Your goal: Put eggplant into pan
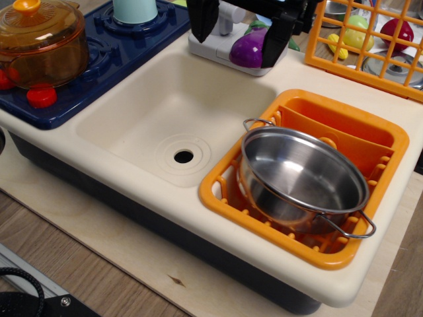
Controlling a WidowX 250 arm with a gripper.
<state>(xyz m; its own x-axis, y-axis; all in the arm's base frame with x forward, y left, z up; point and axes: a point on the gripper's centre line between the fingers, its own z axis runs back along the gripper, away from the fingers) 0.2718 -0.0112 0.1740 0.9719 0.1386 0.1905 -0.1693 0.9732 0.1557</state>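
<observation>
Eggplant (pixel 248 49) sits at the back of the toy sink unit, on the white faucet base (pixel 218 47) behind the basin. Gripper (pixel 239 36) is down over it: one dark finger stands clear to the left, the other overlaps the eggplant's right flank. Fingers look spread around it; whether they already pinch it, cannot tell. Long axis runs roughly front-back, green stem cap toward the back, partly hidden by the right finger.

Pan (pixel 301 178) lies tilted in the orange dish rack (pixel 218 191), at the front right, well apart from the eggplant. Judged path: lift, then travel forward and right, down into the pan.

Room: sink basin (pixel 165 112) is open below; the orange basket (pixel 317 46) stands just to the right, so clearance on that side is tight.
</observation>
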